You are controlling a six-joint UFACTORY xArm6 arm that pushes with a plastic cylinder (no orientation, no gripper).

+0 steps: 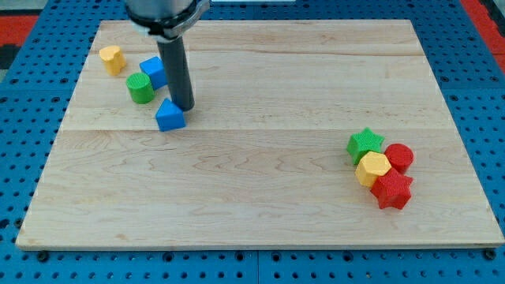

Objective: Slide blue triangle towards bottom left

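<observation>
At the blue triangle's (170, 117) one o'clock, the tip (184, 106) apparently touches it; no jaws fitted. Mid-push; next, drive toward seven o'clock.

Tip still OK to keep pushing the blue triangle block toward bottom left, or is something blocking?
Likely yes. My tip sits at the blue triangle block's upper right, seemingly touching. The wooden board toward the view's bottom left is bare; the green cylinder block lies above that path.
</observation>
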